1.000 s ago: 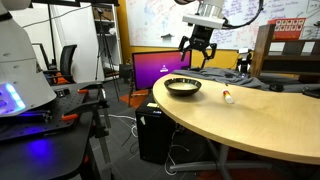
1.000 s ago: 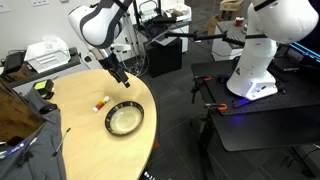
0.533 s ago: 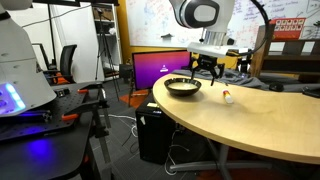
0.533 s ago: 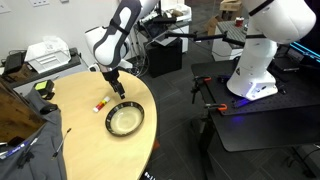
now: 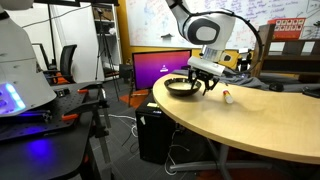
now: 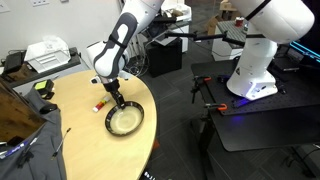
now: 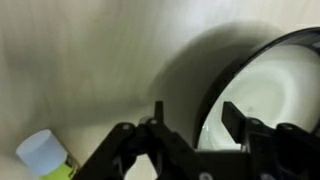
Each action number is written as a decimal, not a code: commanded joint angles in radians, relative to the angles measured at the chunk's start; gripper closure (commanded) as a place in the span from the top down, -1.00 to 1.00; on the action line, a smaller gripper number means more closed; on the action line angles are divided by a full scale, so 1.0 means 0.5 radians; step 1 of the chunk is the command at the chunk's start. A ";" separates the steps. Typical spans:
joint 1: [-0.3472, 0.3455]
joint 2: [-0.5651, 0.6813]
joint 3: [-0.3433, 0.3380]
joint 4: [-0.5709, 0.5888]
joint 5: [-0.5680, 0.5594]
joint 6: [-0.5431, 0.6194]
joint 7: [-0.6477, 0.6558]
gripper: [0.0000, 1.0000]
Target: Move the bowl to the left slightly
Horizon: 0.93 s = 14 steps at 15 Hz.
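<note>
one table (image 6: 70, 145) carries two things: one bowl (image 6: 125, 121) and one small white-and-red object (image 6: 100, 102), which lies at about 10 o'clock from the bowl in an exterior view. there is one arm (image 6: 128, 35) with one end effector (image 6: 118, 98); the wrist view shows its two fingers (image 7: 232, 118). around the table stand one lit monitor (image 5: 160, 68), one dark computer tower (image 5: 155, 135), one office chair (image 5: 66, 62) and one printer (image 6: 48, 52).

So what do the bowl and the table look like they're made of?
The bowl: probably glazed ceramic, though plastic can't be ruled out; dark outside, pale glossy inside with a soft sheen in the wrist view. The table: light wood or wood-look laminate, smooth and matte with faint streaks; which one I can't tell.
</note>
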 commanded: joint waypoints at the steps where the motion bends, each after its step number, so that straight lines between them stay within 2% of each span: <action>1: -0.005 0.124 0.007 0.177 -0.044 -0.135 -0.014 -0.28; 6: 0.003 0.144 0.018 0.265 -0.044 -0.241 -0.018 -0.99; 7: 0.006 0.133 0.021 0.280 -0.037 -0.283 -0.011 -0.93; 10: -0.008 0.118 0.074 0.335 -0.007 -0.410 -0.070 -0.93; 14: 0.033 0.183 0.135 0.552 0.031 -0.697 -0.133 -0.95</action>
